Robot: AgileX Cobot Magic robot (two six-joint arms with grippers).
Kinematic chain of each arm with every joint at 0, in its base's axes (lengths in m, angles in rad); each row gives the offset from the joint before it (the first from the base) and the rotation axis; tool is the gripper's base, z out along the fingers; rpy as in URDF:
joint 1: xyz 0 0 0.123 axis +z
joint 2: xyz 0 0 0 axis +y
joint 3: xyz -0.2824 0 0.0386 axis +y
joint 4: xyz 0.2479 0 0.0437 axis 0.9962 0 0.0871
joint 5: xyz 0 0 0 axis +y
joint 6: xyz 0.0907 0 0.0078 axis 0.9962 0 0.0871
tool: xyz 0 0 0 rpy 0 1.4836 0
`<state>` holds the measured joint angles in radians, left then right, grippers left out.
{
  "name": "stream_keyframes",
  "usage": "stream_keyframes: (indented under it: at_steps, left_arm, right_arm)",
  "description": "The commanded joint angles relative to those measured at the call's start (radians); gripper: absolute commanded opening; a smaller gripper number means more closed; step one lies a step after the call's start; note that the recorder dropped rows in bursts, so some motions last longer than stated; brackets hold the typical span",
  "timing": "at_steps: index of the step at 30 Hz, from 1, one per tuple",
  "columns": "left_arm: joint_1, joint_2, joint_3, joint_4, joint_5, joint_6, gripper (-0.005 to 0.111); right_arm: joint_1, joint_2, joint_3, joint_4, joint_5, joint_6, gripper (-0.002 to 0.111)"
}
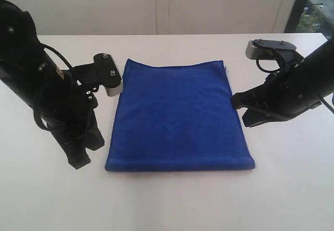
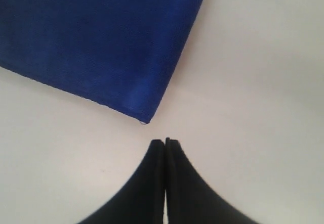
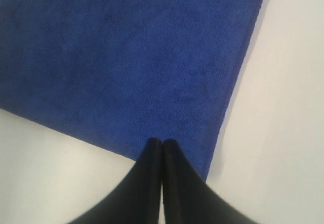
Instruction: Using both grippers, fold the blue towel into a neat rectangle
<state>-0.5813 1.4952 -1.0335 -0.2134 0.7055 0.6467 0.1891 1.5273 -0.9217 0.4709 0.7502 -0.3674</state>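
Starting nearest, I see the left gripper (image 2: 165, 141) pinched closed, empty, just off a corner of the blue towel (image 1: 180, 116), lying flat on the table (image 1: 167, 205); farther back, the right gripper (image 3: 162, 141), also closed, overlaps its edge.

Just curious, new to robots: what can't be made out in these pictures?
Exterior view: the top layer of the blue towel hides how many folds lie beneath.
Right wrist view: the fingers of the right gripper hide whether it touches the towel.
Left wrist view: picture edges cut off most of the towel.
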Motion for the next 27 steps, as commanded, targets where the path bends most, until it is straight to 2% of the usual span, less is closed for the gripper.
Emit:
stream_keyframes:
  at_steps: [1,14,27]
  left_arm:
    - [-0.001,0.047,0.011,-0.002,0.024,0.011,0.000]
    - [-0.001,0.088,0.011,-0.002,0.024,0.047,0.000]
    - [-0.001,0.113,0.011,-0.002,0.030,0.179,0.000]
  right_arm:
    - [0.000,-0.010,0.005,0.005,0.007,-0.013,0.000]
    - [0.000,-0.010,0.005,0.005,-0.007,-0.013,0.000]
    - [0.000,-0.010,0.005,0.007,-0.013,-0.013,0.000]
